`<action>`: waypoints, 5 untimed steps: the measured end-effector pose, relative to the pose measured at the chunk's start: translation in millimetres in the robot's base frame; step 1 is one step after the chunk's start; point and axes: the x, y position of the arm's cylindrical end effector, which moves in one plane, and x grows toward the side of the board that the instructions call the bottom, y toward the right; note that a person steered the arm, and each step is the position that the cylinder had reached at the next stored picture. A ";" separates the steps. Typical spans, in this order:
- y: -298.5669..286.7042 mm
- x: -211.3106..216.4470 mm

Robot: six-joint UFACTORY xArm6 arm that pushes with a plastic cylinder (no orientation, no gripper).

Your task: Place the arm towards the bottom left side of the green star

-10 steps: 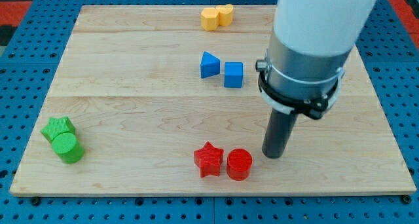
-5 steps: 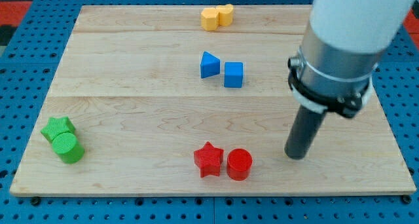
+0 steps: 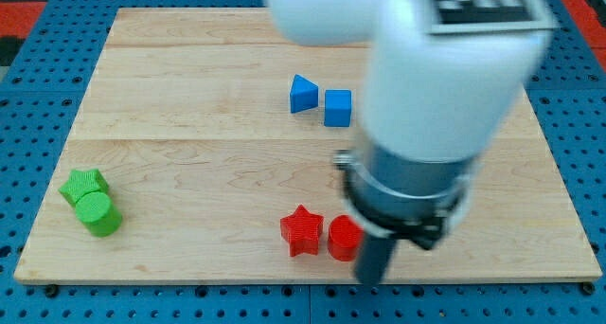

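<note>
The green star (image 3: 83, 185) lies at the board's left edge, touching a green cylinder (image 3: 98, 214) just below and right of it. My tip (image 3: 370, 279) is at the board's bottom edge, right of centre, just below and right of the red cylinder (image 3: 343, 238). It is far to the right of the green star. The arm's wide body hides part of the red cylinder and the board behind it.
A red star (image 3: 302, 231) sits left of the red cylinder. A blue triangle (image 3: 303, 94) and blue cube (image 3: 337, 108) sit at mid-board. The wooden board (image 3: 189, 153) lies on a blue pegboard. The arm covers the board's top centre.
My tip moved right, then swung back left and down towards the view's bottom, ending beside the red cylinder. The yellow blocks at the top are now hidden by the arm.
</note>
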 end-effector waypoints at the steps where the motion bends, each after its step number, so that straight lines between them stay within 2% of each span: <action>1: -106.9 0.0; 3: -288.4 -0.5; 4: -335.8 -3.9; 5: -336.9 -15.9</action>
